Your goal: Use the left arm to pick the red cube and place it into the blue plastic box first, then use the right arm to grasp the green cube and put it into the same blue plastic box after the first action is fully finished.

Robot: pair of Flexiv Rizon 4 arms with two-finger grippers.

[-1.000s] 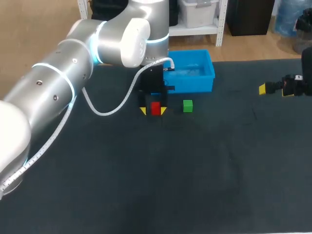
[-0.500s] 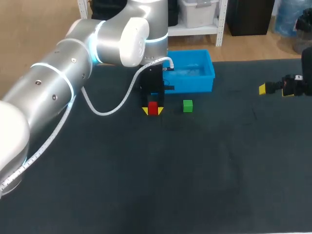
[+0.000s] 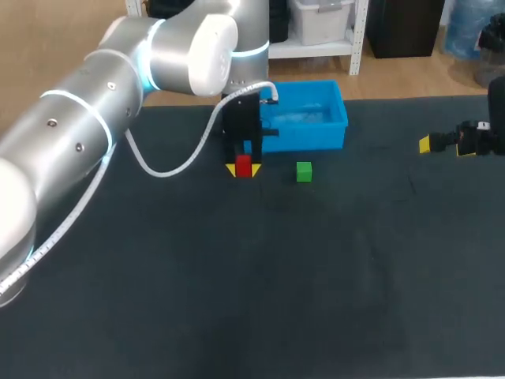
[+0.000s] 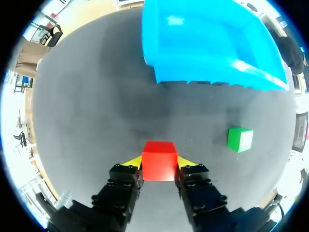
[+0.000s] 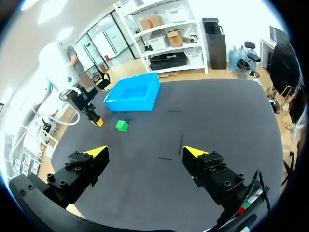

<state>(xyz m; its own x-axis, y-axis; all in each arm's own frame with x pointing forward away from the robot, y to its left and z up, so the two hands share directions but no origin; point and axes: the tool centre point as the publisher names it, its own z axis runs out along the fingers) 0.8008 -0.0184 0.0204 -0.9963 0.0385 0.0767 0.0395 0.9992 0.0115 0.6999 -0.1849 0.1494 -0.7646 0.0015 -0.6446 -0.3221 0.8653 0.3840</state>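
Left hand (image 4: 159, 164): pinching the red cube (image 4: 159, 160) from two sides, with a yellow tip against each side face.
Red cube: held between the left hand's fingers, just in front of the blue plastic box (image 3: 309, 135) and near its left corner. I cannot tell whether it touches the tabletop (image 3: 316, 284).
Blue plastic box: open side up, ahead of the left hand. It sits close to the tabletop's far edge, with its near wall facing both cubes.
Green cube (image 3: 304, 171): on the tabletop beside the red cube, on its right. The two are apart, with dark surface showing between them. It is also apart from the box's near wall.
Right hand (image 5: 145, 152): fingers spread wide, nothing between them. It is by the tabletop's right edge, well apart from the cubes and the box.
Left arm (image 3: 95, 118): comes in from the left corner and crosses above the tabletop's far left part to the box's near wall.
Cable (image 3: 170, 166): a white loop hanging from the left arm down to the left hand, swinging out on the hand's left.
Writing: small dark ticks run along the cable, too small to read.
Marks: a few short thin lines (image 5: 180, 143) on the tabletop ahead of the right hand.
Room: a broad stretch of dark tabletop lies between the right hand and the green cube.
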